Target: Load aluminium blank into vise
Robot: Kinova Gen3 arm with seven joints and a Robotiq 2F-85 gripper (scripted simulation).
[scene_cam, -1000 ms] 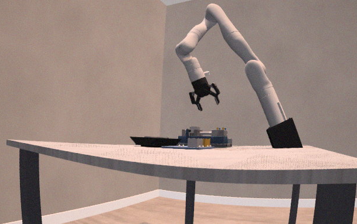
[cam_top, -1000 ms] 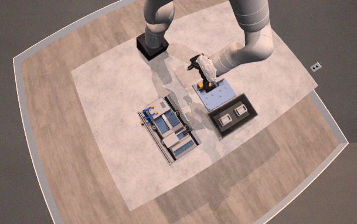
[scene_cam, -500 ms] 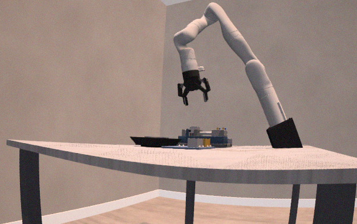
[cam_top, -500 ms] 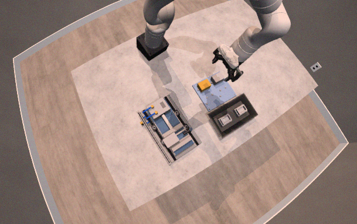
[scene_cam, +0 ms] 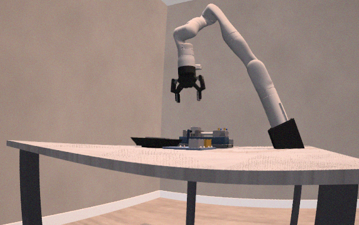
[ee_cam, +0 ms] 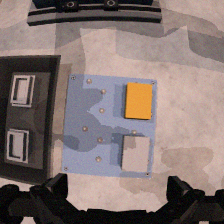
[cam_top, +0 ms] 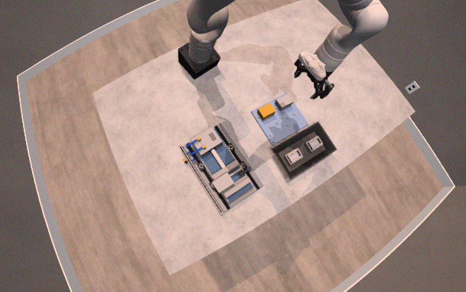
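From the top, the gripper [cam_top: 316, 85] is hanging fully open and empty beside the infeed plate [cam_top: 294, 126], where a brass blank [cam_top: 266, 111] and an aluminium blank [cam_top: 285, 102] are lying, while two finished parts [cam_top: 293, 156] are sitting in the outfeed tray [cam_top: 327, 134] and a pale bar is lying in the vise [cam_top: 221, 185]. From the exterior, the gripper [scene_cam: 188, 96] is hovering high above the table [scene_cam: 156, 159]. Through the wrist camera, the brass blank [ee_cam: 138, 101] and aluminium blank [ee_cam: 136, 153] are lying flat, apart, along one edge of the infeed plate [ee_cam: 80, 112].

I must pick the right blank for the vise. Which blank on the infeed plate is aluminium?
The grey blank, nearer the gripper in the wrist view. The other blank is orange-yellow, so brass.
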